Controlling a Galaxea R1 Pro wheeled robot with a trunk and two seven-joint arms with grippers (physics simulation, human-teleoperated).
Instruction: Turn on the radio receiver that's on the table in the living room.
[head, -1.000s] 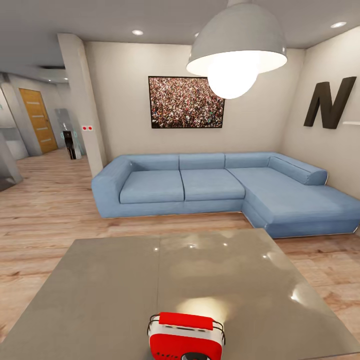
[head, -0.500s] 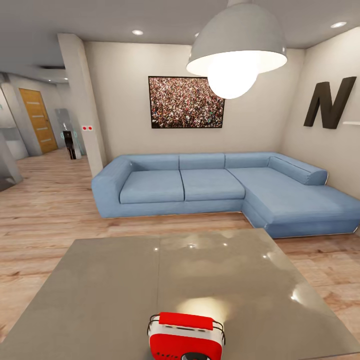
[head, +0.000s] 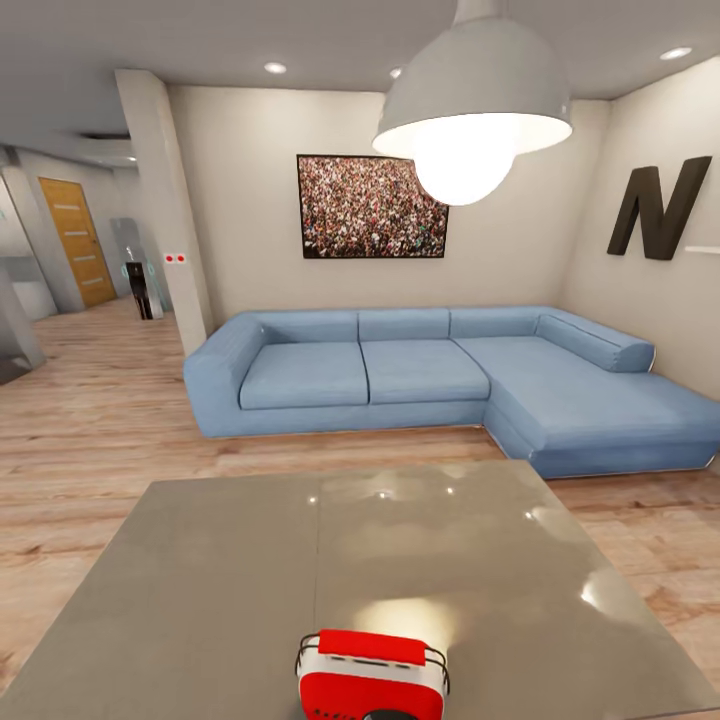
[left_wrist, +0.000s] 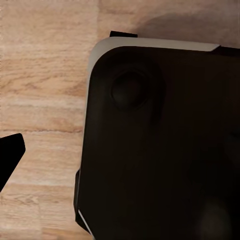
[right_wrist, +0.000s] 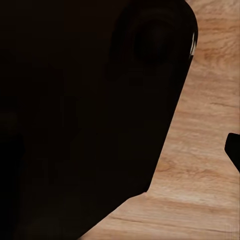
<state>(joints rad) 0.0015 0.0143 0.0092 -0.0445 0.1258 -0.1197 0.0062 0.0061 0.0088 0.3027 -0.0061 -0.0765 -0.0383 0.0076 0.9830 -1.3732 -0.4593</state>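
The radio receiver (head: 371, 677) stands on the table (head: 220, 580), near edge.

A lit pendant lamp (head: 470, 110) at one o'clock throws glare patches on the glossy table (head: 220, 570); wrist views are dark.

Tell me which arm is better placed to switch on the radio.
Hard to pick: the radio sits centred at the table's near edge, and both wrist views look down at wood floor. Perhaps right, since the radio lies barely right of centre.
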